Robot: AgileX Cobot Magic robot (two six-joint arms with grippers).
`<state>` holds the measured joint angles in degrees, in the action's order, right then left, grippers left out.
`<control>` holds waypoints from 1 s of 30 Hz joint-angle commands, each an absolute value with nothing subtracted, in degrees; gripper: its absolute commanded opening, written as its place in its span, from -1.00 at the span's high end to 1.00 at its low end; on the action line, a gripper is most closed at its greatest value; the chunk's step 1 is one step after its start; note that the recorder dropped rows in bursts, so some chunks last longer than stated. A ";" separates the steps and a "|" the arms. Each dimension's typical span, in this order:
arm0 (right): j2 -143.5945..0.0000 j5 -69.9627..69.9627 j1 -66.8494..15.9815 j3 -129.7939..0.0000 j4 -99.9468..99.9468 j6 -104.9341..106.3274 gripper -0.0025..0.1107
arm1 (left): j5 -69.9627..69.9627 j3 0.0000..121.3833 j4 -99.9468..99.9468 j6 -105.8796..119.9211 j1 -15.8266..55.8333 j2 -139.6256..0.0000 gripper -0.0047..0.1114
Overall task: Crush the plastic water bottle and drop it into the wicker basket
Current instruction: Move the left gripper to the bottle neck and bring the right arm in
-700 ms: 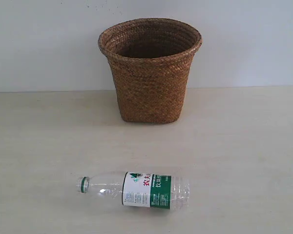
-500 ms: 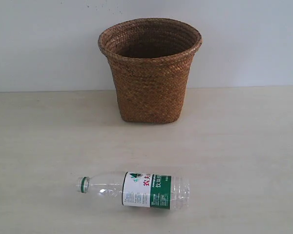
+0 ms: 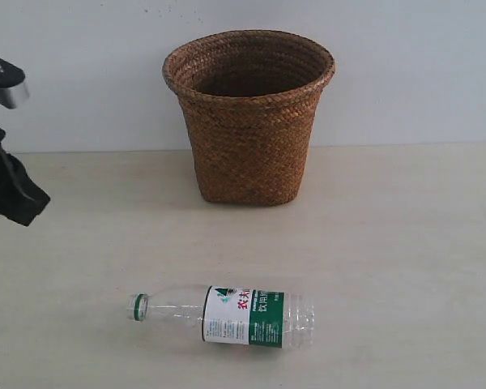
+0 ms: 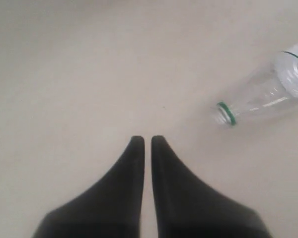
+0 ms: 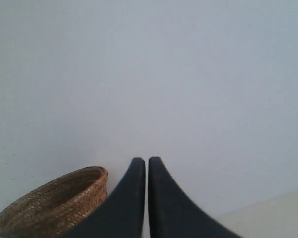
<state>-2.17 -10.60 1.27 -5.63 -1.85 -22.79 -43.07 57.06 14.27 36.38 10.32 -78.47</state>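
Note:
The plastic water bottle (image 3: pixel 227 316) lies on its side near the table's front, its open green-ringed neck pointing left, uncrushed. Its neck end also shows in the left wrist view as the bottle (image 4: pixel 260 96), off to one side of my left gripper (image 4: pixel 147 140), which is shut and empty above bare table. The left arm (image 3: pixel 8 182) enters at the exterior view's left edge, well away from the bottle. The wicker basket (image 3: pixel 249 117) stands upright at the back centre. My right gripper (image 5: pixel 147 161) is shut on nothing, with the basket rim (image 5: pixel 54 201) beside it; this arm is outside the exterior view.
A pale wall (image 3: pixel 421 65) rises directly behind the basket. The light tabletop (image 3: pixel 405 243) spreads to both sides of the basket and the bottle.
The left arm has come into the exterior view at the left edge. Bottle and basket have not moved.

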 commanded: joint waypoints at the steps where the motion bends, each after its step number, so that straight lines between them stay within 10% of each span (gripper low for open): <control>1: -9.40 -6.22 1.52 -14.98 -6.23 -23.36 0.96 | -51.65 62.74 19.91 46.05 10.72 -84.93 0.85; 6: -24.19 7.34 1.52 -29.20 -10.95 -18.25 0.96 | -54.00 64.23 21.51 58.95 10.72 -90.61 0.72; 12: -42.89 25.80 -5.04 -42.01 -2.01 2.25 0.96 | -53.80 64.23 23.09 68.37 14.51 -95.54 -0.28; 30: -83.52 46.40 -16.57 -61.94 16.04 28.44 0.96 | -49.55 64.23 22.93 85.99 21.63 -105.18 -0.22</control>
